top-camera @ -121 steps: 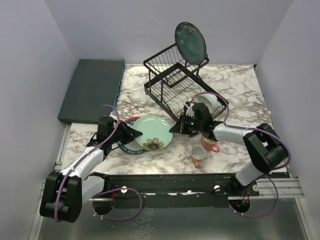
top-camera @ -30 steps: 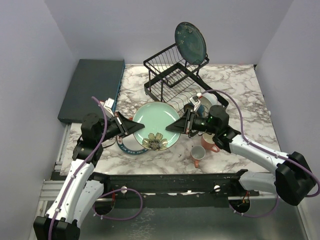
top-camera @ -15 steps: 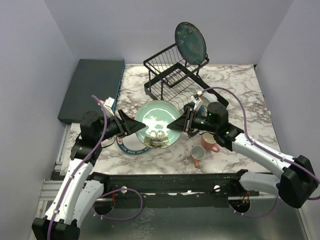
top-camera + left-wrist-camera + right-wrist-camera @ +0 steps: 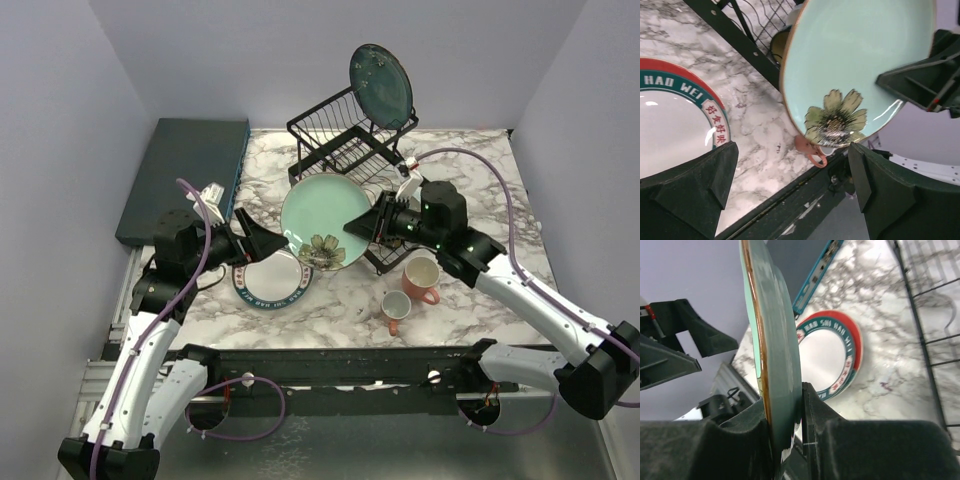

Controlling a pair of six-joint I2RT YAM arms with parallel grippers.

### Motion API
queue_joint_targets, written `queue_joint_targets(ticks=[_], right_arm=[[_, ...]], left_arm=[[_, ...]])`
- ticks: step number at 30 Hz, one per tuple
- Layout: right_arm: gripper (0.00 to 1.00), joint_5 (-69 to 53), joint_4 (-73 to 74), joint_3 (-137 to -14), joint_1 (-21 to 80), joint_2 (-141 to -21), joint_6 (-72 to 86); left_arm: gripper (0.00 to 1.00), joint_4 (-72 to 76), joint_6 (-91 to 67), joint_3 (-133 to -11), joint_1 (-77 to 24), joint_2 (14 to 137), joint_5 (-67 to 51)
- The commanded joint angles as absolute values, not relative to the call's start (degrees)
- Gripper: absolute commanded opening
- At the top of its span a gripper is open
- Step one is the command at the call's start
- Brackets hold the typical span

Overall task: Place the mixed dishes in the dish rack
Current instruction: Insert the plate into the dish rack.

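Note:
The pale green plate [image 4: 320, 215] with a flower print hangs tilted on edge in the air just in front of the dish rack [image 4: 340, 150]. My right gripper [image 4: 352, 228] is shut on its right rim, and in the right wrist view the plate's edge [image 4: 775, 340] is pinched between the fingers. My left gripper [image 4: 252, 240] stands open to the left, clear of the plate [image 4: 855, 65], above the red-and-teal plate [image 4: 268, 280] lying flat on the table. A dark teal plate [image 4: 381, 85] stands on the rack's top.
Two pink mugs [image 4: 421, 278] [image 4: 395, 310] stand on the marble near the front edge, right of centre. A dark teal slab [image 4: 185, 175] lies at the back left. Walls close in on both sides and the back.
My left gripper has opened and let go of the pale green plate. The right gripper has lifted the plate up and back toward the rack, tilting it more upright.

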State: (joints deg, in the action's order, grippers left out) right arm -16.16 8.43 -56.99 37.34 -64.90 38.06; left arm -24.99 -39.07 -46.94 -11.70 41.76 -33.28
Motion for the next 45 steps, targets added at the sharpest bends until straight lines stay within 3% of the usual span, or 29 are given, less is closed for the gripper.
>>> queue_joint_targets(ticks=[1,16,29,45], right_arm=[[0.0,-9.0,11.9,-66.1,37.5,-63.3,31.3],[0.0,2.4,18.0,-88.1,36.9,-73.7,9.7],[0.0,-6.4,15.6,-105.5,31.5,-84.6,-3.2],[0.0,-11.4,7.4,-113.4,24.8,-92.4,-10.4]], left_arm=[[0.99,-31.7,-32.8,-50.5,-11.8,42.8,-27.5],[0.99,-32.8,-29.4,-47.5,-11.8,41.4,-23.5],[0.99,-29.9,-31.0,-42.7,-12.1,38.8,-23.9],[0.99,-29.3,-30.8,-42.2,-12.7,37.5,-23.7]])
